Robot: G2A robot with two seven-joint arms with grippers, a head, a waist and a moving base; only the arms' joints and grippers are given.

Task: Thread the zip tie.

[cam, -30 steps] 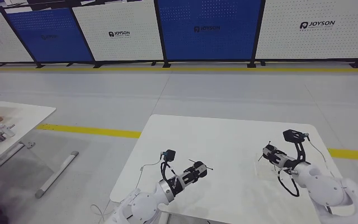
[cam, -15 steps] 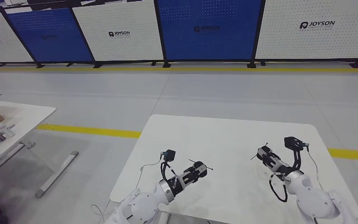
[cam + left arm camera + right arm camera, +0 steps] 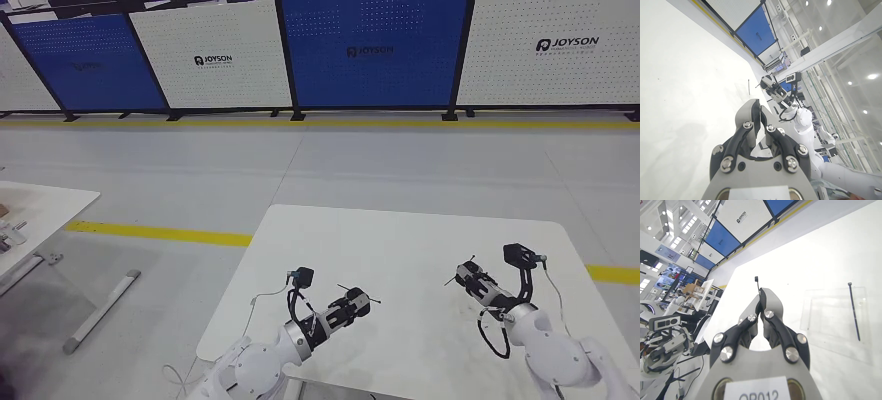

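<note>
My right gripper (image 3: 761, 294) is shut on a black zip tie (image 3: 756, 281), whose square head sticks out past the fingertips. In the top view this gripper (image 3: 462, 270) hovers over the right half of the white table (image 3: 400, 240), with the tie ends poking out on both sides. A second black zip tie (image 3: 853, 311) lies flat on a clear sheet (image 3: 829, 317). My left gripper (image 3: 759, 103) is shut on a third black zip tie. It sits near the table's front left (image 3: 360, 298), and the loose tie (image 3: 749, 87) lies near my right gripper.
The table's front edge runs close to both arms. A second white table (image 3: 40, 210) stands off to the left across the floor. Blue and white panels (image 3: 370, 50) line the back, beyond a yellow floor line.
The right arm has shifted leftward with the zip tie still held. The left arm and the loose tie have not moved.
</note>
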